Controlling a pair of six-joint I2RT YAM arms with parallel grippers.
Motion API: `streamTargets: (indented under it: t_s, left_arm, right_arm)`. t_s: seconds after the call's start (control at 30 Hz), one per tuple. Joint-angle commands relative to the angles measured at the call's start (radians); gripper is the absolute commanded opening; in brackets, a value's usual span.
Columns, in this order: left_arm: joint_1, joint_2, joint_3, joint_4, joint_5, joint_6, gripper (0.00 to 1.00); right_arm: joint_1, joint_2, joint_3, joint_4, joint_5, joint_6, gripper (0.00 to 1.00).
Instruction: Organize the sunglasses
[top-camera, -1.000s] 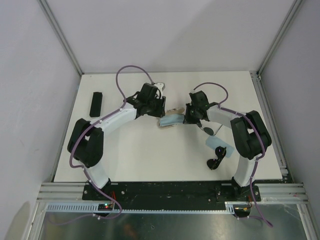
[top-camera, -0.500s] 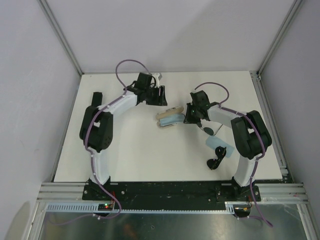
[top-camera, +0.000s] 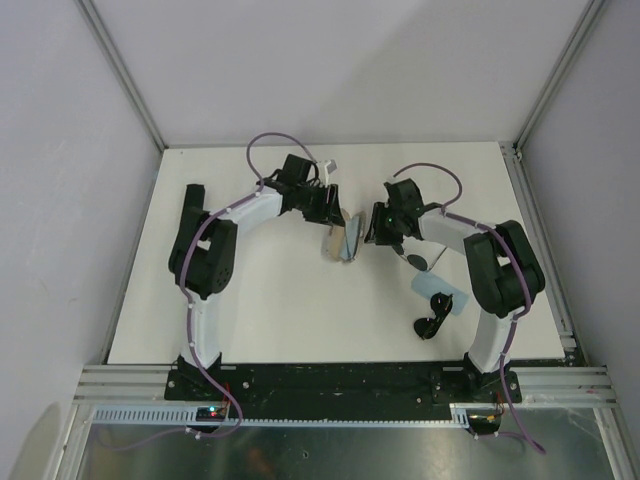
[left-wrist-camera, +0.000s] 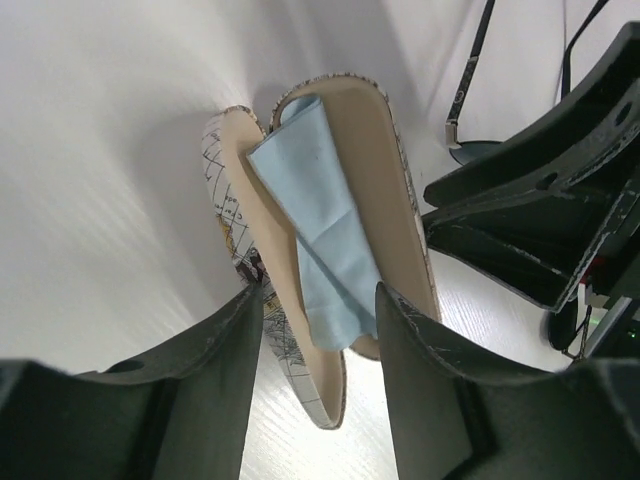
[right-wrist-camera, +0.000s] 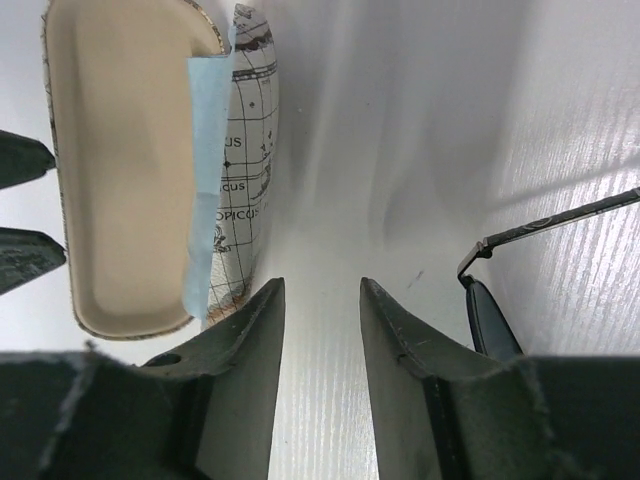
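Note:
The thin wire-frame sunglasses (top-camera: 416, 262) lie on the table beside my right forearm. They also show in the left wrist view (left-wrist-camera: 466, 108) and the right wrist view (right-wrist-camera: 489, 318). The chunky black sunglasses (top-camera: 431, 324) lie nearer the front right. An open beige patterned case (top-camera: 338, 243) holds a light blue cloth (left-wrist-camera: 322, 220). My left gripper (top-camera: 334, 206) is open, and in its wrist view (left-wrist-camera: 320, 292) it hovers over the case's (left-wrist-camera: 372, 140) near end. My right gripper (top-camera: 372, 232) is open and empty over bare table (right-wrist-camera: 322, 288), just right of the case (right-wrist-camera: 118, 180).
A second light blue cloth (top-camera: 441, 295) lies between the two pairs of sunglasses. A black oblong case (top-camera: 191, 201) lies at the far left, partly behind my left arm. White table, with walls on three sides.
My left arm drew back toward the rear, then came forward over the beige case. The case has turned from lying crosswise to pointing front to back. My right gripper has barely moved.

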Motion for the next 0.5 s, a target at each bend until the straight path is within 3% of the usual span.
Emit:
streamTargets:
  t_s: [0.0,0.23,0.47]
  left_arm:
    - [-0.018,-0.045,-0.041,0.041,0.057,0.000,0.53]
    - [-0.024,-0.073,-0.094,0.072,0.042,-0.019,0.51]
    - [-0.025,-0.083,-0.100,0.085,0.029,-0.035,0.48]
  right_arm:
    - [-0.013,-0.049,0.020,0.018,-0.020,0.008,0.42]
    - [-0.007,-0.082,0.019,0.018,-0.028,0.036,0.47]
    - [-0.008,-0.143,0.019,-0.010,0.087,0.043,0.51]
